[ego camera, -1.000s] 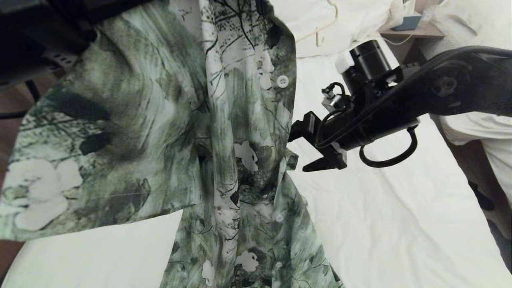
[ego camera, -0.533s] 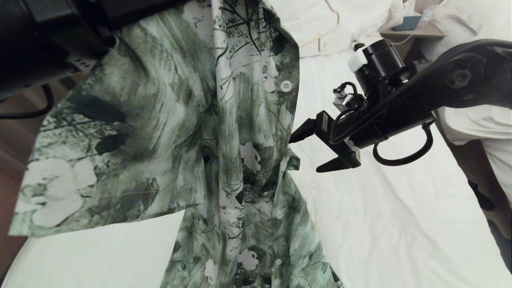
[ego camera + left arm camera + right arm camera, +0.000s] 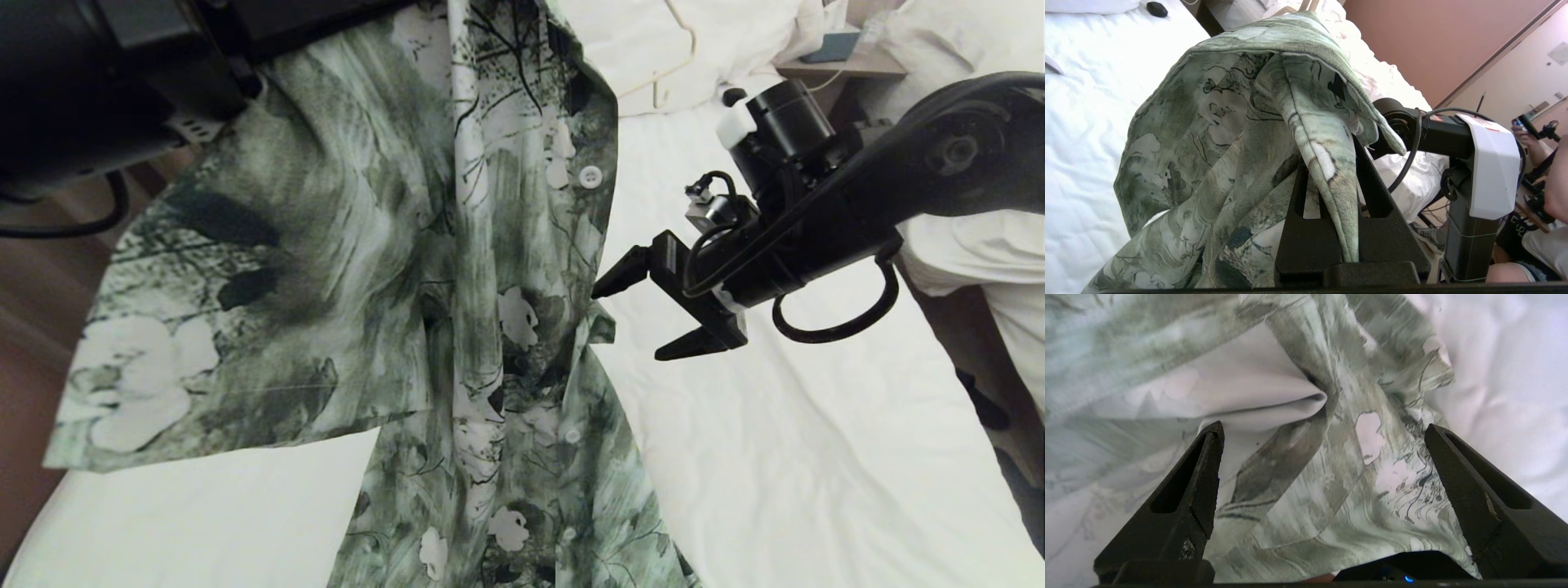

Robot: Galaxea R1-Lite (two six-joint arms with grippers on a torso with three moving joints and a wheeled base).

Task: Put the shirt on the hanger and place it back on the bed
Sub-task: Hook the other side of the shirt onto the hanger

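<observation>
The green-and-white flowered shirt (image 3: 392,245) hangs in the air over the bed (image 3: 816,457), its lower part trailing on the sheet. My left gripper (image 3: 1329,157) is shut on a fold of the shirt (image 3: 1216,134) near its top edge; in the head view only the left arm (image 3: 98,73) shows, at the upper left. My right gripper (image 3: 629,325) is open just to the right of the shirt's button edge, clear of the cloth. In the right wrist view the right gripper (image 3: 1325,425) spreads wide over the shirt (image 3: 1331,477). The thin cream hanger (image 3: 655,91) lies on the pillow.
A big white pillow (image 3: 735,41) lies at the bed's head, with a bedside table (image 3: 849,64) beside it. A second bed with a heaped white duvet (image 3: 980,245) stands to the right. A seated person (image 3: 1547,228) shows in the left wrist view.
The right gripper has drawn back to the right from the shirt's edge and its fingers have spread a little wider. The left arm has carried the hanging shirt slightly to the right.
</observation>
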